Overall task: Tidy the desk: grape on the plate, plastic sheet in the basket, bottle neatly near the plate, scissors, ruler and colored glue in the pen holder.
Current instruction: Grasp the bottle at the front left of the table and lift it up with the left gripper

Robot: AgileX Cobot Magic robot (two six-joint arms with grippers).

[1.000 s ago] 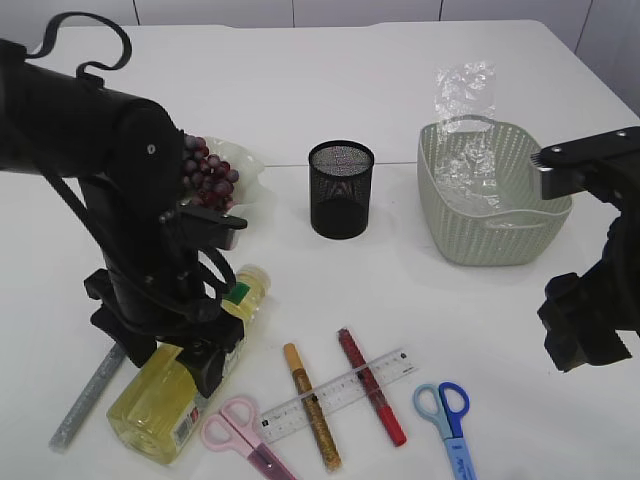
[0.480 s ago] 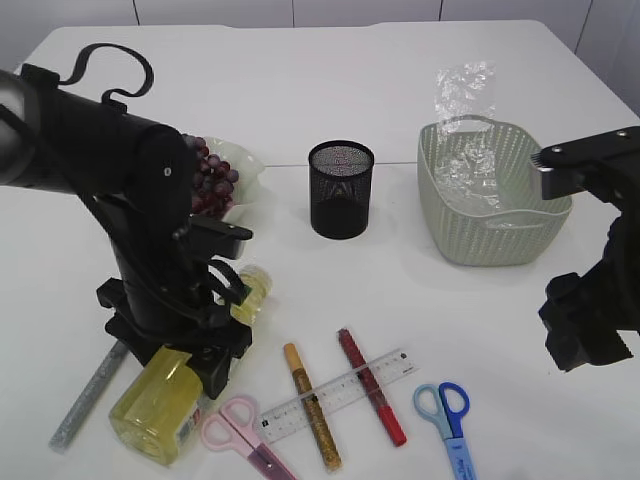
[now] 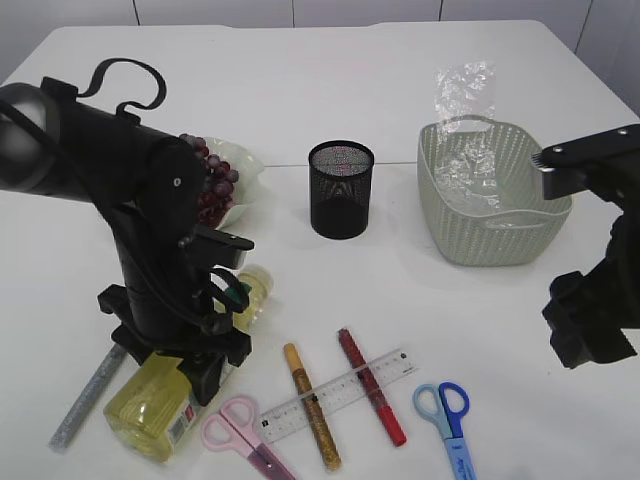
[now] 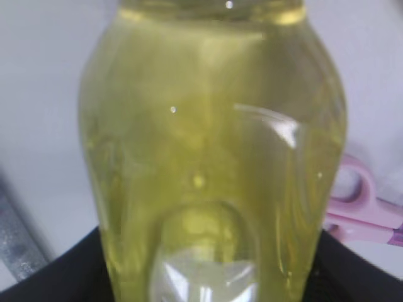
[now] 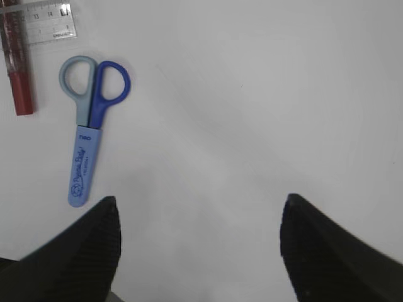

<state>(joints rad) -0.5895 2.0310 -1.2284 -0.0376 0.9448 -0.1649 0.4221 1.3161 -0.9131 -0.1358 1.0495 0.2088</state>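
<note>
Exterior view: the left arm is standing over the yellow bottle (image 3: pixel 160 405), which is lying on the white table (image 3: pixel 300 90) at the 7 o'clock corner. The left gripper (image 3: pixel 205 372) is sitting at the bottle, but its jaw state cannot be told here. Grapes (image 3: pixel 208 180) are resting on the plate (image 3: pixel 243 165) at 10 o'clock. The mesh pen holder (image 3: pixel 341 188) is standing at centre, with the basket (image 3: pixel 490 215) at its 3 o'clock holding the plastic sheet (image 3: pixel 465 95), which is rising above the rim. Along 6 o'clock are lying the pink scissors (image 3: pixel 243 432), ruler (image 3: pixel 335 395), gold glue pen (image 3: pixel 311 405), red glue pen (image 3: pixel 371 385) and blue scissors (image 3: pixel 447 412); a silver glue pen (image 3: pixel 88 397) is lying at 8 o'clock. The right arm is hanging at 4 o'clock.

Left wrist view: the bottle is filling the frame, with the black fingers (image 4: pixel 50 283) showing at both lower corners, flanking it. Actual contact cannot be told. A pink handle (image 4: pixel 362 201) is showing at 3 o'clock.

Right wrist view: the right gripper (image 5: pixel 200 245) is spread wide over bare table, holding nothing. The blue scissors are lying at 10 o'clock, beside the ruler end and red pen.
</note>
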